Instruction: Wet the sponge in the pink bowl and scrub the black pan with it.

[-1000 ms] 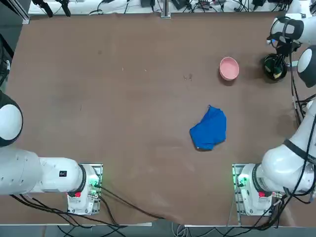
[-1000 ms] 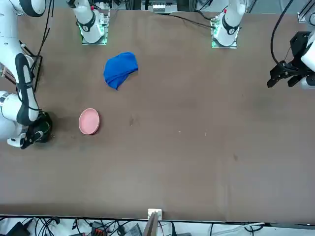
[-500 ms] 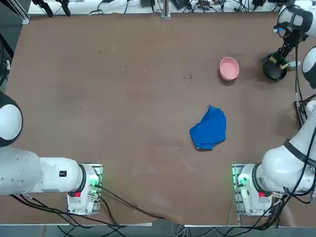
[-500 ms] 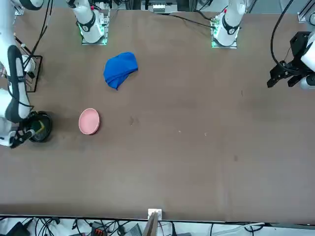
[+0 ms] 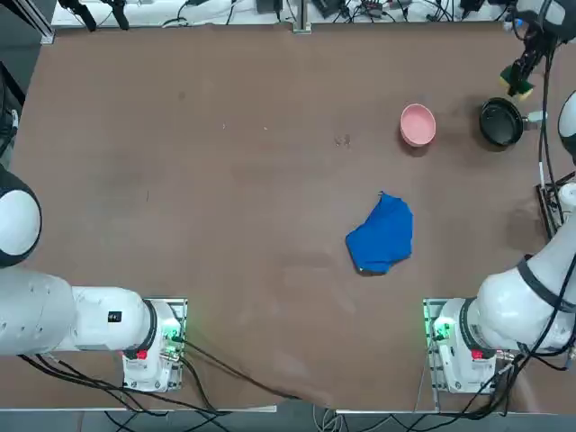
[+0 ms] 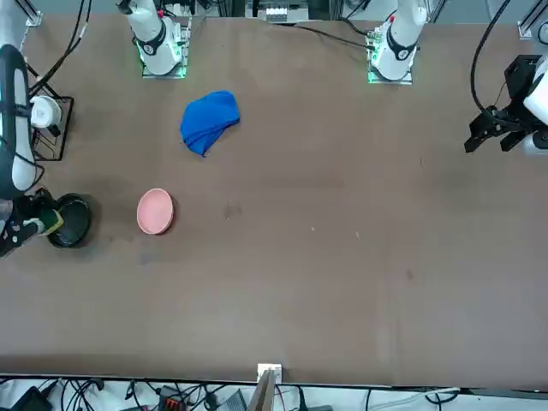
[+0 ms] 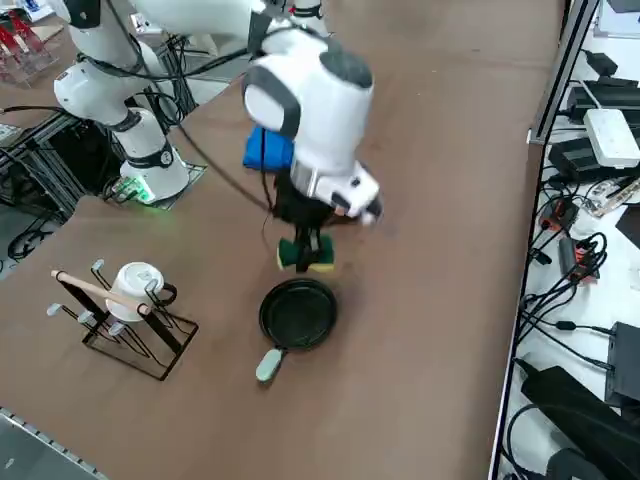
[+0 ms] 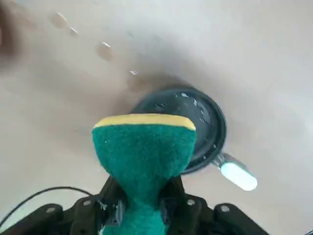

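Drawn clear of black pan (image 5: 501,122), hand (image 8: 143,203) clenched on sponge (image 8: 143,152).

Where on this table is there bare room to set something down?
Left of the pink bowl and blue cloth lies a wide bare stretch. Crowding: pan, with the right gripper holding the sponge nearby.

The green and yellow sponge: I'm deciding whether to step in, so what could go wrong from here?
The green and yellow sponge is pinched at its middle by the right gripper, so it might twist or slip under scrubbing pressure. Droplets already dot the brown table, so more water could drip there. The round black pan stands with nothing holding it, so scrubbing might push it around.
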You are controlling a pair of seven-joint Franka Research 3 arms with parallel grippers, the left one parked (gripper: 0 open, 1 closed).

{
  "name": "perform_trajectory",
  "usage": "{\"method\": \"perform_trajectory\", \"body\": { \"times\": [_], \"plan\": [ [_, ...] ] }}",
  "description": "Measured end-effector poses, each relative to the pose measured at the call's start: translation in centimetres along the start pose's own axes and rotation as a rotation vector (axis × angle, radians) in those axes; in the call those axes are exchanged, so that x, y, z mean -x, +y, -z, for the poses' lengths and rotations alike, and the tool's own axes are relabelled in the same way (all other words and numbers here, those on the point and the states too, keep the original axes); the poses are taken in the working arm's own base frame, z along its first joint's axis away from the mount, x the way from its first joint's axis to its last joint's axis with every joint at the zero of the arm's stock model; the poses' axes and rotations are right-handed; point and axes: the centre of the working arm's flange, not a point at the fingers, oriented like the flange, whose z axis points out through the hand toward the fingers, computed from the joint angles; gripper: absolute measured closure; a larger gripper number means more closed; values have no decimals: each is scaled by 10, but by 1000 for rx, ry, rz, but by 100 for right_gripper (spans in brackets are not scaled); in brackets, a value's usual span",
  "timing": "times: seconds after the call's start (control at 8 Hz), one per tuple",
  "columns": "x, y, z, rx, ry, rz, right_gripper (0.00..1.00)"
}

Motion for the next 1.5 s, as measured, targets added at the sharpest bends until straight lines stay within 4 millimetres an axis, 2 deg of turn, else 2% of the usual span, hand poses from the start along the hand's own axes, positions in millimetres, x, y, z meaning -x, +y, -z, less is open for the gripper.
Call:
{"method": "perform_trajectory", "body": {
  "times": [0.38, 0.62, 0.88, 1.12, 1.25, 1.5],
  "plan": [
    [-48, -71, 46, -13, 40, 12, 62],
    [-88, -128, 55, -31, 48, -24, 62],
    [-131, -202, 57, -50, 42, -99, 62],
    [-172, -287, 49, -51, 15, -165, 62],
    [-187, -323, 43, -56, 8, -191, 62],
    [-209, -373, 35, -67, 28, -255, 62]
  ]
}}
